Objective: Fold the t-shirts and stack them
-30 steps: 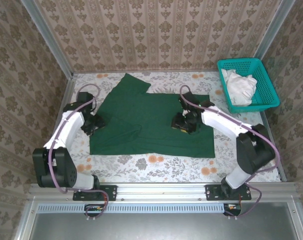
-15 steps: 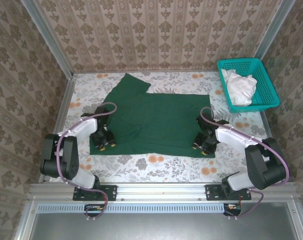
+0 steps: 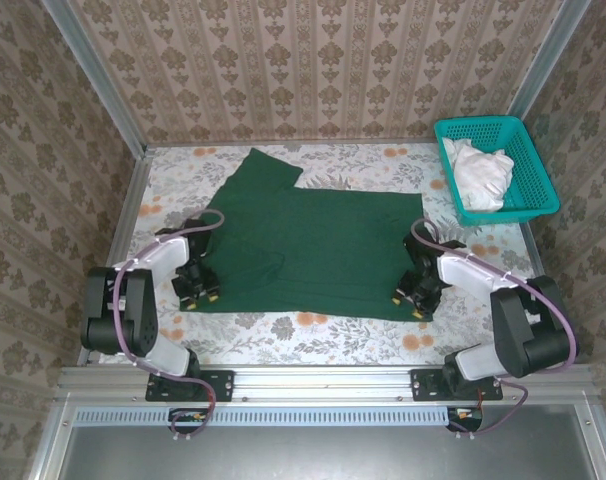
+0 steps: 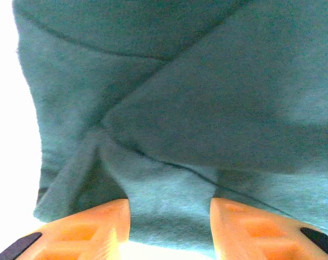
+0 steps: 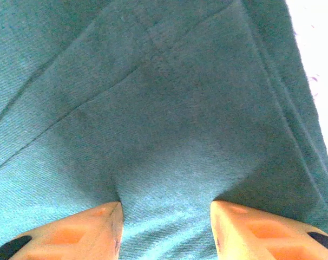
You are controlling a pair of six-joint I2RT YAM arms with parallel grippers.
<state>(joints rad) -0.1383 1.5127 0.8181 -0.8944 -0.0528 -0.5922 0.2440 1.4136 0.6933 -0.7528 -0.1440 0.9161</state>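
Table (image 3: 283,328): floral top.
Green t-shirt (image 3: 313,240): spread flat mid-table.
Left gripper (image 3: 197,291): at the shirt's near-left corner, jaws apart, tips pressed into the cloth.
Right gripper (image 3: 414,298): at the near-right corner, jaws likewise parted, cloth between.

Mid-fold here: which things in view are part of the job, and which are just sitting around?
In the job:
- green t-shirt, spread flat on the table
- left end effector, at its near left corner
- right end effector, at its near right corner

Lying about:
- teal basket, far right
- white cloth bunched inside it; what garment it is can't be told
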